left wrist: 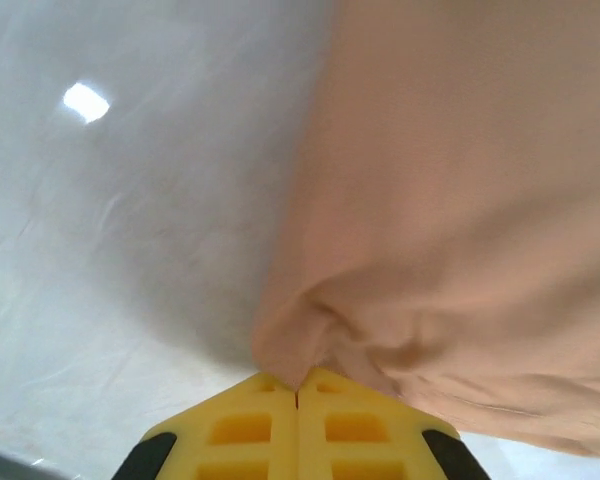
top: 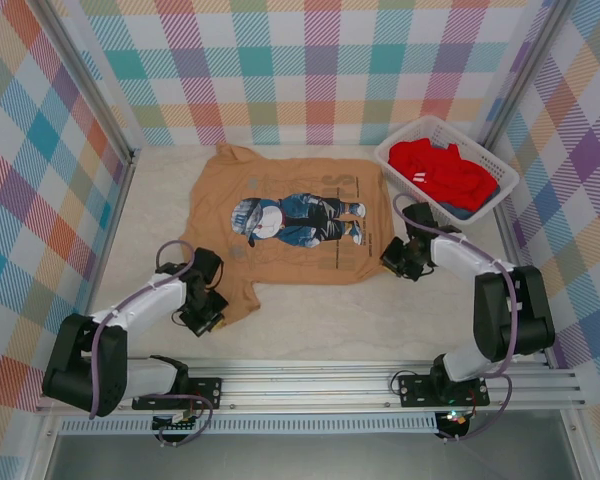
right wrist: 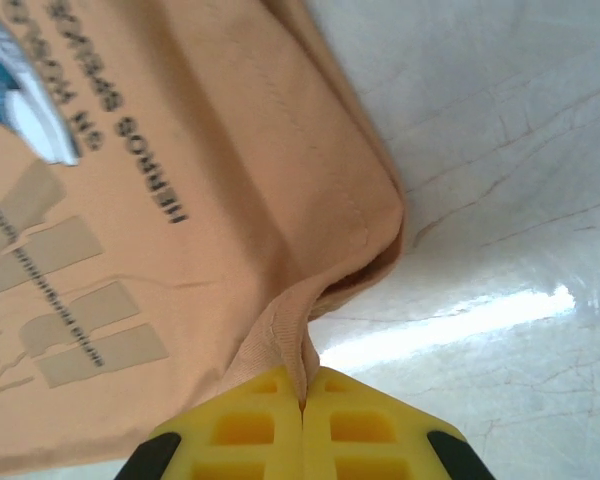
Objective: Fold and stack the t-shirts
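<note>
A: Top view first. Which step is this?
B: The first fold, just starting, I'd say. The tan-orange t-shirt (top: 290,225) lies spread flat, print up, in the middle of the surface (top: 320,325). The left gripper (top: 220,303) is at its 7 o'clock corner and the right gripper (top: 393,258) at its 4 o'clock corner. The red t-shirt (top: 442,172) is heaped in the white basket (top: 504,186) at 2 o'clock.
A: Left wrist view?
B: The yellow fingertips (left wrist: 242,428) are pressed together at 6 o'clock, pinching a pucker of tan cloth.
A: Right wrist view?
B: Same there: jaws clamped on a corner, with the lettering at 10 o'clock.
A: And next?
B: Probably both arms lift evenly and carry that edge toward 12 o'clock, keeping the cloth taut between the 2 corners.
</note>
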`<state>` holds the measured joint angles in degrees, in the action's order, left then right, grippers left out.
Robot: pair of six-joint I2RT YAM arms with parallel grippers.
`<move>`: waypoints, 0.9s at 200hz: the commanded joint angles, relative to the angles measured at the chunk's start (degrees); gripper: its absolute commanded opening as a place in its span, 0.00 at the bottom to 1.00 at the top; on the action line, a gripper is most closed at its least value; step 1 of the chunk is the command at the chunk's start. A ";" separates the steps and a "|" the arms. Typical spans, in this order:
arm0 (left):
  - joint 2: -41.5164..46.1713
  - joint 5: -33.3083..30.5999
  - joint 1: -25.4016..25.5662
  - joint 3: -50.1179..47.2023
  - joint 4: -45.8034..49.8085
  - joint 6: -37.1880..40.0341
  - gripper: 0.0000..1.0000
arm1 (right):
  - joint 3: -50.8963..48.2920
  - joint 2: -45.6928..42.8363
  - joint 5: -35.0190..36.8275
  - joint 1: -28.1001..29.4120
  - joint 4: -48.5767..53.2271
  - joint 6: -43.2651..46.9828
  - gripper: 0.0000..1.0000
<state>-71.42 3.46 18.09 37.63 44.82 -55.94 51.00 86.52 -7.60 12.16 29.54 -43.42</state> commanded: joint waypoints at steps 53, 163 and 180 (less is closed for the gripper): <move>2.77 -19.11 -1.12 44.17 1.14 10.48 0.00 | 26.45 -9.50 -1.65 0.91 1.38 10.98 0.00; 4.27 -18.12 -1.30 81.49 -4.27 22.05 0.00 | 37.61 -24.19 -8.55 0.93 -7.57 9.42 0.00; -0.33 -18.24 -1.30 89.95 -1.74 23.06 0.00 | 38.80 -23.99 -8.90 0.93 -9.53 7.03 0.00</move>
<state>-67.55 -15.46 17.10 118.41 43.27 -36.23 87.20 63.05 -14.63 12.84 26.11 -33.91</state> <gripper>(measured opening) 0.048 0.044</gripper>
